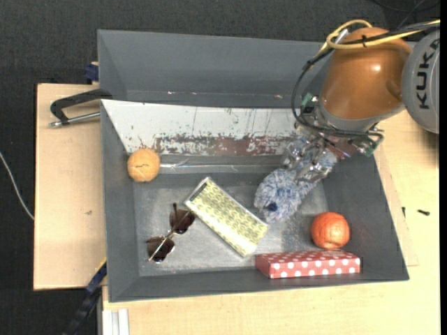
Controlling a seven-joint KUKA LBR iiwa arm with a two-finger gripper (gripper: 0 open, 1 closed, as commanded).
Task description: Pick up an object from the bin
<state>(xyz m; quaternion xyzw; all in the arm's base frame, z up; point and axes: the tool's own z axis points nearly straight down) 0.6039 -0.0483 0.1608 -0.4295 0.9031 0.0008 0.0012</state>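
Hanging low over the back right part of the bin [119, 208], there's the gripper [312, 162], tucked beneath the arm's orange cover [360, 75], and it sits right at the upper end of a fuzzy blue-grey bundle [278, 195]. That bundle is soft and woolly, with a darker blue spot on it. It stretches from the gripper's tip down and to the left onto the bin floor, right of centre. Metal and fuzz run together up there, so whether the gripper is open or closed, or has any of that fuzz in its grasp, I cannot tell. It meets the bundle's top end, and that's as much as can be called.

Now the neighbours. Just left of the bundle's lower end lies a flat, pale yellow-green patterned block [225, 216], set at a slant across the middle of the floor. Further left, near the front left corner, a pair of dark sunglasses [170, 233]. Up against the back wall on the left, a tan-orange ball [143, 165], well apart from the gripper. Over on the right, an orange-red ball [330, 230] sits just beside the bundle, towards the front. Right in front of that ball, along the front wall, is a long red box with white dots [307, 264].
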